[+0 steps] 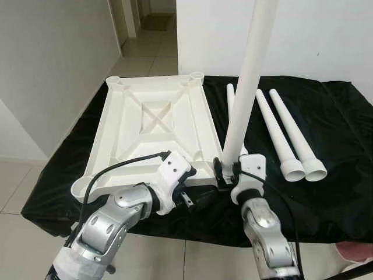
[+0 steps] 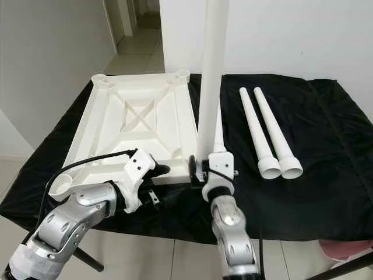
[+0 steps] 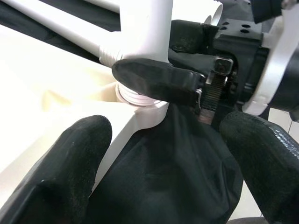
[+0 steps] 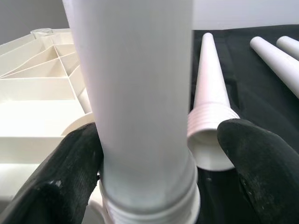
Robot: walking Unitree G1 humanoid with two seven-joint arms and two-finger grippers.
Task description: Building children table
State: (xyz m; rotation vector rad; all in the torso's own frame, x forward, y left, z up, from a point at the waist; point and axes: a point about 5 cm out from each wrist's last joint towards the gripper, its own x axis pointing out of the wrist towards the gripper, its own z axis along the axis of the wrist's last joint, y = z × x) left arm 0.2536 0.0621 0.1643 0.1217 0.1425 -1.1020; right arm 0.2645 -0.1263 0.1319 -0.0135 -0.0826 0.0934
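A white tabletop (image 1: 151, 116) lies upside down on the black-draped table (image 1: 338, 151). One white table leg (image 1: 247, 76) stands upright in its near right corner socket (image 3: 145, 109), threads showing at the base. My right gripper (image 1: 229, 169) is around the base of this leg: one finger (image 4: 77, 163) touches it, the other finger (image 4: 257, 163) stands a little off it. My left gripper (image 1: 189, 201) is open just left of that corner, at the tabletop's near edge, holding nothing. Three more legs lie right of the tabletop: one (image 1: 231, 99) behind the upright leg, two (image 1: 288, 137) side by side.
The black cloth hangs over the table's front edge. A white wall rises behind the table, and a corridor opens at the back left. Tiled floor lies to the left. A pink object (image 1: 355, 254) sits low at the right.
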